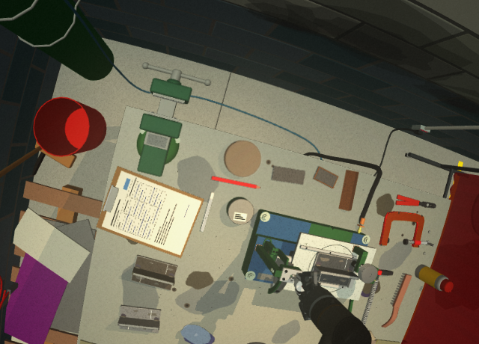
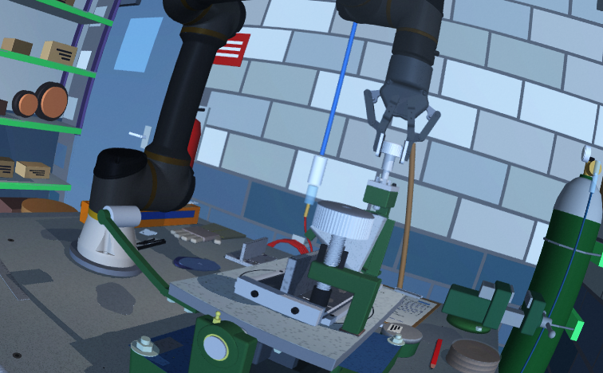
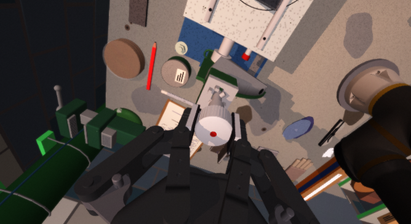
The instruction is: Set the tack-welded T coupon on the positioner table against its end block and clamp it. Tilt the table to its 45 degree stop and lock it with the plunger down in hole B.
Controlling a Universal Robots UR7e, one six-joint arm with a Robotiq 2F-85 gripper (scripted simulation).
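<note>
The T coupon sits on the tilted positioner table, under the green clamp with its big knurled screw knob. The table slopes down toward the bench. Above the clamp a green bracket carries the lock plunger. I grip the plunger's small knurled knob in my closed gripper, seen from above with a red dot on its top. My gripper points straight down at it. The index holes are hidden from me.
The welding torch on its blue lead hangs just left of the plunger. A green bench vise, a clipboard and a red pencil lie to the table's far side. A red C-clamp lies to its right.
</note>
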